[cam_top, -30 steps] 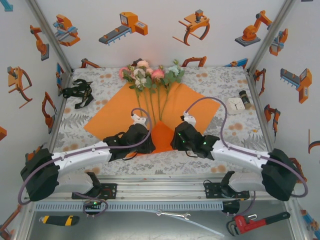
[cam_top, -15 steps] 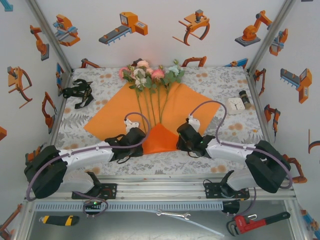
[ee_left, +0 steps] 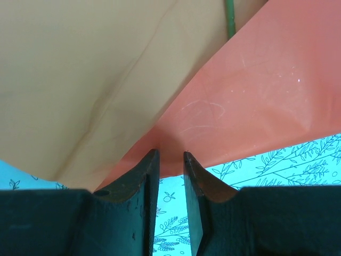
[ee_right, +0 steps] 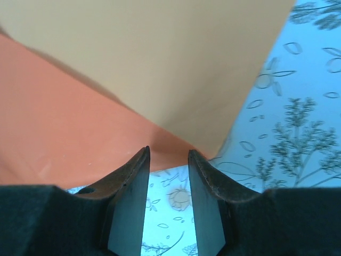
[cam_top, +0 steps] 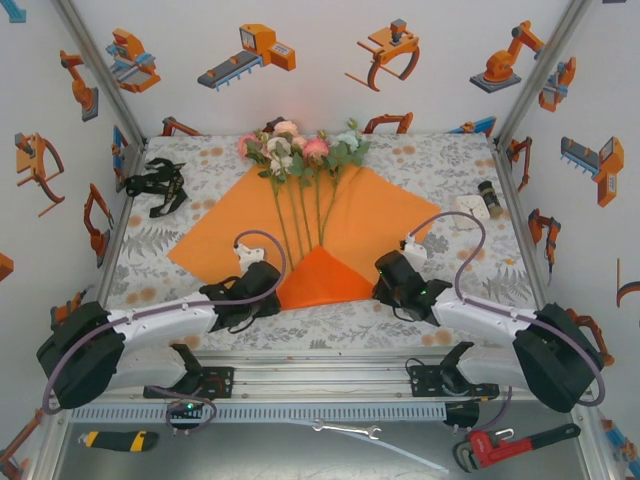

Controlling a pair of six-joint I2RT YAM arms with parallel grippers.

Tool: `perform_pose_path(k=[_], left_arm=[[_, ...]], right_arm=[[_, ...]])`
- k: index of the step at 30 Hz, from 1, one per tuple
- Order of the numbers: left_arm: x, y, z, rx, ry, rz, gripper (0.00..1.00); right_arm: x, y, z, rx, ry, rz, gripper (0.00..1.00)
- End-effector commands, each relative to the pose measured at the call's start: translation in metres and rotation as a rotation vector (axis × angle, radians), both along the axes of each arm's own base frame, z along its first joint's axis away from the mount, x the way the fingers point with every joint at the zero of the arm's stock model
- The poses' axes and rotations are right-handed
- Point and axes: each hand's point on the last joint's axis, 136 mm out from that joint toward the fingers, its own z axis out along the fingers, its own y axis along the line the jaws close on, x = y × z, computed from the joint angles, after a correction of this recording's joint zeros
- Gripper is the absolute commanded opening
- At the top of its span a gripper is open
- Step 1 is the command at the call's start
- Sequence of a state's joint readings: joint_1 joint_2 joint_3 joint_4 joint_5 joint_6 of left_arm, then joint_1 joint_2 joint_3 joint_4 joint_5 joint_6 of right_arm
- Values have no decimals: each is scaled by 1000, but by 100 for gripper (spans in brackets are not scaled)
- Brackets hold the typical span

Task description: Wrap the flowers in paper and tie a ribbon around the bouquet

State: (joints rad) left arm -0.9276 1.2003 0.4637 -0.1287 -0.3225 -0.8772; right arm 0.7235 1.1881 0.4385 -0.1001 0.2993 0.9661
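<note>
Bright orange paper sheet (cam_top: 370, 210), folded corner just ahead of left pincer (ee_left: 170, 153) and right pincer (ee_right: 168, 150), both slightly parted, empty.

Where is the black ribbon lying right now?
From the top camera, the ribbon lies bunched at the far left of the table, apart from the orange paper and left of the flowers.

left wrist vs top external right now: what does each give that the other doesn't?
Left wrist: the left gripper close up, jaws slightly apart with nothing between them, tips at the edge of the folded flap. Top external: the flowers at the far end, and the ribbon lying apart at the left. Both: the orange paper, a green stem, the printed tablecloth.
</note>
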Motion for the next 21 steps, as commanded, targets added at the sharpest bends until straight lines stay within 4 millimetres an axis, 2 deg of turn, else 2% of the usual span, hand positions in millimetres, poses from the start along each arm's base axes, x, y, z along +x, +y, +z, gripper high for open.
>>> perform_pose_path(k=[1, 5, 10, 12, 14, 17, 18, 21], left_arm=[[-25, 41, -30, 139, 106, 39, 34], [-19, 4, 8, 5, 60, -75, 43], [-12, 8, 53, 5, -9, -68, 43], [-11, -2, 72, -59, -44, -100, 44], [-10, -17, 85, -137, -54, -128, 45], [-9, -43, 89, -220, -42, -172, 45], [-9, -53, 86, -231, -29, -192, 45], [-3, -70, 73, -203, -11, -219, 43]], right_arm=[[-17, -26, -16, -81, 58, -26, 38], [-3, -8, 17, -26, -23, 38, 41], [10, 16, 72, -5, -143, 106, 41], [10, 33, 91, 2, -191, 151, 42], [11, 52, 101, 28, -212, 186, 42], [11, 90, 106, 97, -217, 272, 42], [12, 102, 105, 127, -210, 300, 41], [17, 124, 94, 155, -183, 342, 41]])
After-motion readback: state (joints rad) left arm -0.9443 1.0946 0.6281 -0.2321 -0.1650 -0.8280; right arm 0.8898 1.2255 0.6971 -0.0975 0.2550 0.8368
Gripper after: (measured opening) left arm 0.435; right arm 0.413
